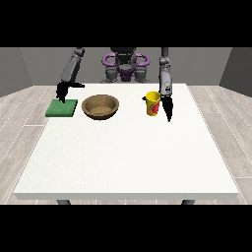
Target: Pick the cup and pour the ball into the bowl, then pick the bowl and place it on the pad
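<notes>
A yellow cup stood upright, right of the bowl. The hand at the view's right hung just beside it, fingers straight, holding nothing. It should close around the cup squarely before lifting.

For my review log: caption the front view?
Yellow cup upright beside one robot hand; wooden bowl and green pad untouched.

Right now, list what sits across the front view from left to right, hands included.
green pad → robot hand at the view's left → wooden bowl → yellow cup → robot hand at the view's right
</notes>
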You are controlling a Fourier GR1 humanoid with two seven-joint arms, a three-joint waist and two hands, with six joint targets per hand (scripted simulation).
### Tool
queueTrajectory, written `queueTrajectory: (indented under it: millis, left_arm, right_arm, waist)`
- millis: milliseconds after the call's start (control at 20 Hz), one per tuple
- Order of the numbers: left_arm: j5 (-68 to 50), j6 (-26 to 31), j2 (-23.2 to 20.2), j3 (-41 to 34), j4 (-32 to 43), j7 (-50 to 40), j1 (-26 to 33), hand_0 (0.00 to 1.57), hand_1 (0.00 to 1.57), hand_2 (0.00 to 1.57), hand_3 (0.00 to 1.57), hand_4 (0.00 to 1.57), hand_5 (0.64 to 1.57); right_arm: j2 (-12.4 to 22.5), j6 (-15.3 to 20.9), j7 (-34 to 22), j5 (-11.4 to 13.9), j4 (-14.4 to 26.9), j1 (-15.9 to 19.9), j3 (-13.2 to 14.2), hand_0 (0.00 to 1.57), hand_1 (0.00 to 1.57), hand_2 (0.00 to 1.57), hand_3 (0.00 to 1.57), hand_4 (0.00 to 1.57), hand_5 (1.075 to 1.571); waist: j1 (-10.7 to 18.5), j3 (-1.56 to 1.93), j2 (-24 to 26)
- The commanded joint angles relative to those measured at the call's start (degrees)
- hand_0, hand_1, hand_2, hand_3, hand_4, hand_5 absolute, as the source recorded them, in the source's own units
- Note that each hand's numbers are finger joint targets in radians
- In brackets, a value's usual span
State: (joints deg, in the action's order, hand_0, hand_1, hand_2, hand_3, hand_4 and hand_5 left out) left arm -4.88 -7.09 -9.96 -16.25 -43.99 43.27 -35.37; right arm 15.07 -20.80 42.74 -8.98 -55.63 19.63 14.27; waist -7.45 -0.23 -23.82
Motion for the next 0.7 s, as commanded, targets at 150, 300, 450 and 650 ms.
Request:
queueTrajectory:
  millis: [150,300,450,650]
  left_arm:
    - [3.5,-11.46,1.45,-1.08,2.44,7.0,-1.46,1.35,1.35,1.57,1.57,1.11,1.56]
    - [2.51,-13.02,1.89,-2.94,0.94,9.34,2.09,1.37,1.37,1.57,1.57,1.17,1.532]
    - [3.59,-13.73,-0.1,-2.34,-1.85,5.23,3.3,1.37,1.37,1.57,1.57,1.2,1.529]
    - [10.71,-21.43,-0.7,2.72,-7.25,-3.82,3.94,1.39,1.39,1.57,1.57,1.23,1.534]
  right_arm:
    - [2.86,-2.69,0.83,-1.1,-0.38,2.59,0.45,0.0,0.0,0.0,0.0,0.0,1.543]
    - [7.14,-5.79,-0.22,-3.9,-2.75,2.47,2.57,0.0,0.0,0.16,0.0,0.08,1.547]
    - [5.44,-4.1,-0.16,-2.77,-2.78,1.23,1.05,0.0,0.0,0.26,0.0,0.16,1.549]
    - [4.99,-4.33,-1.11,-1.58,3.03,2.39,-0.39,0.0,0.0,0.28,0.0,0.22,1.554]
  waist:
    - [-3.96,0.23,-5.52]
    - [-6.43,0.19,-7.42]
    - [-6.67,0.24,-5.87]
    - [-7.62,0.39,0.22]
